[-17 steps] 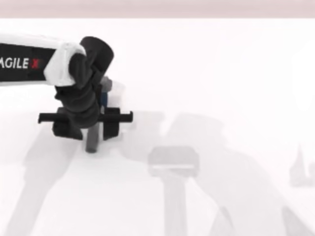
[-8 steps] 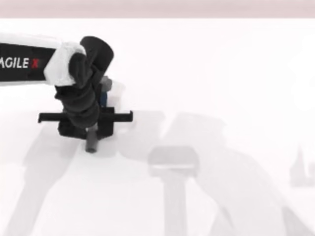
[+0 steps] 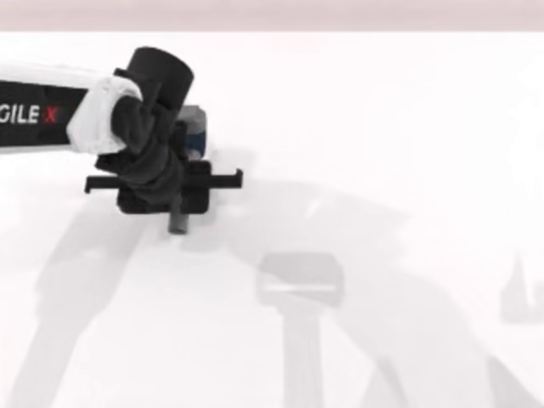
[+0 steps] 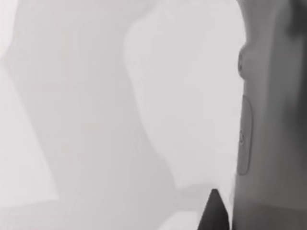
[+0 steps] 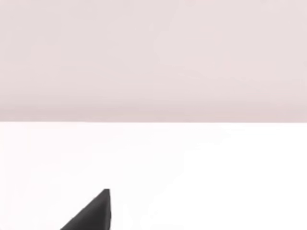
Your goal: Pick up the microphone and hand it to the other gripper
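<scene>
Left tool (image 3: 174, 200) clamped on microphone (image 3: 179, 223), lifted.

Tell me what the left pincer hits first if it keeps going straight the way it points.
The left pincer points down, clamped on the microphone. Straight on, the mic's grey handle would likely meet the table first; the height above it is unclear.

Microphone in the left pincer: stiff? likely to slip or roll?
The microphone looks rigid: its grey handle juts straight out below the left pincer without sagging. The smooth cylindrical handle could slip in a light grip. Being round, it would probably roll if dropped on the table.
</scene>
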